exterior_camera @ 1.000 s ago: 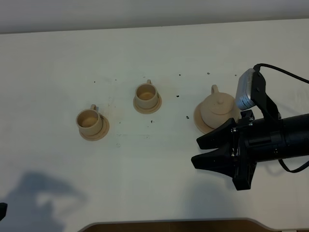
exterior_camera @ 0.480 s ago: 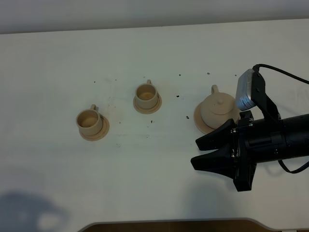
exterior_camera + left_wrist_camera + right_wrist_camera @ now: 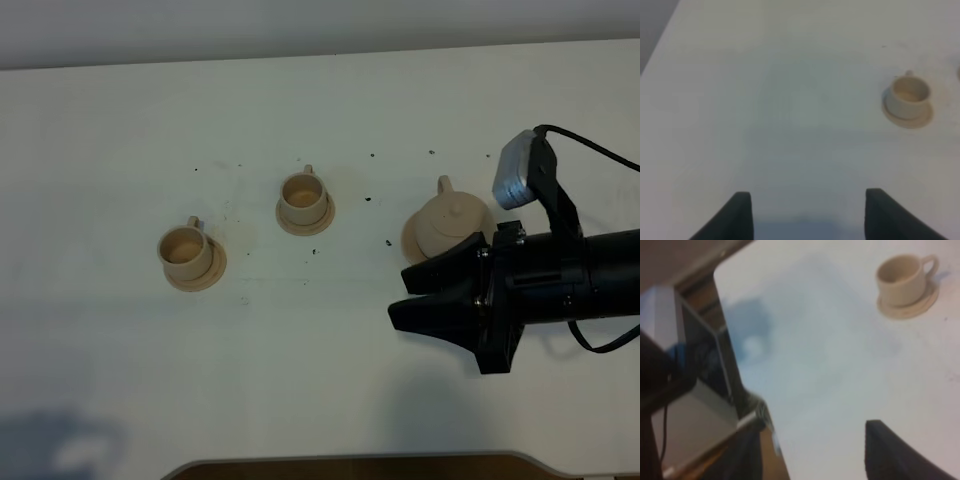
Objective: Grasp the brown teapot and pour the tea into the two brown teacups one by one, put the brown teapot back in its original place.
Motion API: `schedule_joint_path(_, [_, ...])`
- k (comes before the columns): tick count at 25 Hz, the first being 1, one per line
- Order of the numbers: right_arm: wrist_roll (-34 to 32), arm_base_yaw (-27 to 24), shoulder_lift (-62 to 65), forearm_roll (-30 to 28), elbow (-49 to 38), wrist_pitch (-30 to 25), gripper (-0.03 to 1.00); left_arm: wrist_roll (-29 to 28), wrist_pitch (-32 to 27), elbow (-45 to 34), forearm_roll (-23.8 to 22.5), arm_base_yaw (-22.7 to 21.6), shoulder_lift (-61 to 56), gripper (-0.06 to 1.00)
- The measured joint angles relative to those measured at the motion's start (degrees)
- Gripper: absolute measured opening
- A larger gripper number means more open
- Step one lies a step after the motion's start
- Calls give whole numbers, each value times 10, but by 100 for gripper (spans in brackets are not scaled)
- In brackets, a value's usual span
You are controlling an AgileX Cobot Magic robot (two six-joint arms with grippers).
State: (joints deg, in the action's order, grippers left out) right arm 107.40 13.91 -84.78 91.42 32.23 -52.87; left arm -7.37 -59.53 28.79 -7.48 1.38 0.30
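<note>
The brown teapot sits on its wide saucer at the right of the white table. One brown teacup stands on its saucer at the left, the other nearer the middle. My right gripper is open and empty, lying sideways just in front of the teapot and pointing left. The right wrist view shows its open fingers and one teacup far ahead. My left gripper is open and empty over bare table, with a teacup well ahead; it is out of the exterior view.
Small dark specks dot the table around the cups and teapot. The table's front edge runs along the bottom. The right wrist view shows the table's edge and a grey box below it.
My right gripper has shifted slightly left and toward the teapot, now overlapping its front. The shadow at the lower left has shrunk. Teapot and cups have not moved.
</note>
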Motion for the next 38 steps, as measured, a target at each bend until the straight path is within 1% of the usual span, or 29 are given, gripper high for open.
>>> schedule_joint_path(4, [0,0,0,23,0,1,48,0,0,0,-1,-2,-4,50])
schedule_joint_path(7, [-2,0,0,64,2,12,48,0,-1,0,-1,-2,-2,50])
schedule_joint_path(9, [-18,0,-1,74,18,46,48,0,0,0,-1,-2,-2,50])
schedule_joint_path(10, [-36,0,-1,73,34,73,48,0,0,0,-1,-2,-2,50])
schedule_joint_path(11, [-61,0,-1,64,52,98,48,0,0,0,-1,-2,-2,50])
schedule_joint_path(13, [-125,0,-1,25,93,162,48,0,0,0,-1,-2,-2,50])
schedule_joint_path(14, [-169,0,-2,-8,118,190,48,0,0,0,-1,-2,-2,50])
schedule_joint_path(16, [-259,0,-7,-86,166,226,48,0,0,0,-1,-2,-2,50])
schedule_joint_path(18, [-375,0,-23,-188,222,239,48,0,0,0,-1,-2,-2,50])
schedule_joint_path(20, [-493,1,-52,-292,276,237,48,0,0,0,-1,-2,-2,50])
schedule_joint_path(22, [-625,6,-94,-414,339,225,48,0,0,0,-1,-2,-2,50])
schedule_joint_path(23, [-678,10,-116,-474,367,212,48,0,0,0,-1,-2,-2,50])
schedule_joint_path(24, [-742,15,-135,-522,403,196,48,0,0,0,-1,-2,-2,50])
schedule_joint_path(25, [-802,21,-159,-577,441,178,48,0,0,0,-1,-2,-2,50])
schedule_joint_path(28, [-943,43,-226,-726,551,101,48,1,0,0,-1,-2,-2,50])
schedule_joint_path(30, [-1005,57,-273,-803,621,53,48,1,0,0,-1,-2,-2,50])
schedule_joint_path(32, [-1041,64,-314,-842,674,6,49,1,0,0,-1,-2,-2,50])
schedule_joint_path(35, [-1055,69,-366,-860,733,-55,50,1,0,0,-1,-2,-2,50])
schedule_joint_path(38, [-1055,71,-405,-872,762,-93,53,1,0,0,-1,-2,-2,50])
